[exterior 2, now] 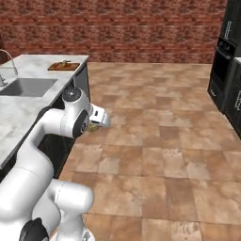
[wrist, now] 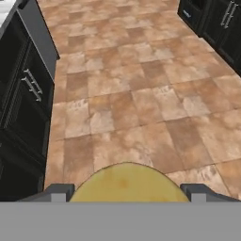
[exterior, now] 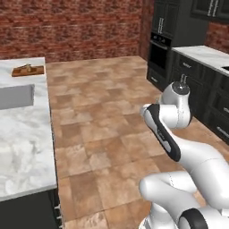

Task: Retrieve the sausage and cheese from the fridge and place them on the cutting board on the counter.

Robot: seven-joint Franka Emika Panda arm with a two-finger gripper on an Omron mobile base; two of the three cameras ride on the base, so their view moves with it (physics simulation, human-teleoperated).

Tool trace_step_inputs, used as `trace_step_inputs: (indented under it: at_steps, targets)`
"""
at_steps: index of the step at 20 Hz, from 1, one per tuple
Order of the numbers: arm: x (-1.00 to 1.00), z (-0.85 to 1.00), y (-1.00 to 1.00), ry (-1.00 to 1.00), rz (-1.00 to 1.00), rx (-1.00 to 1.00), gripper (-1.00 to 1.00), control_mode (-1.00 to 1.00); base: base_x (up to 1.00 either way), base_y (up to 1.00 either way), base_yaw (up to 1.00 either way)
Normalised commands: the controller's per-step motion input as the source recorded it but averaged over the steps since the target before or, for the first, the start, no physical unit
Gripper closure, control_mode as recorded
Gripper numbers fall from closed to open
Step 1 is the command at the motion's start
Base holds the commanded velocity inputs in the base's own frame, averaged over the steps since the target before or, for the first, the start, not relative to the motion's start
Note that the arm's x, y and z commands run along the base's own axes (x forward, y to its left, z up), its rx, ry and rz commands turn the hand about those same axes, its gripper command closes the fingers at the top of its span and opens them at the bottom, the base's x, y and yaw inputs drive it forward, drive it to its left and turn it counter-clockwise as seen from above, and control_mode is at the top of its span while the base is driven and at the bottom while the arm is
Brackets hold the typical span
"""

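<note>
1. Leftmost, the white marble desk (exterior: 22,147) with grey veins carried a small brown wooden cutting board (exterior: 27,70) at its far end, a small item lying on it, beyond the steel sink (exterior: 15,97).
2. Midway, the white arm's jaws (wrist: 127,193) stood wide, pinching a rounded yellow-tan chunk of cheese (wrist: 127,184) between the dark fingertips (wrist: 56,192), above the terracotta tiled floor (wrist: 141,94).
3. Rightward, dark cabinets (exterior: 197,67) and a built-in black oven (exterior: 159,56) lined the wall.
</note>
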Motion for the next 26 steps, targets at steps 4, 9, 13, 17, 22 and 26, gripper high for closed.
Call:
trace_step_inputs:
  at_steps: [4,9,13,17,22,26]
  targets:
    - [0.0,0.0,0.0,0.0,0.0,0.0,1.0,1.0,1.0,-0.34,0.14]
    - [0.0,0.0,0.0,0.0,0.0,0.0,1.0,1.0,1.0,-0.34,0.13]
    - [0.0,0.0,0.0,0.0,0.0,0.0,1.0,1.0,1.0,-0.3,0.12]
    - [0.0,0.0,0.0,0.0,0.0,0.0,1.0,1.0,1.0,-0.23,0.14]
    - [0.0,0.0,0.0,0.0,0.0,0.0,1.0,1.0,1.0,-0.19,0.15]
    - [0.0,0.0,0.0,0.0,0.0,0.0,1.0,1.0,1.0,-0.15,0.15]
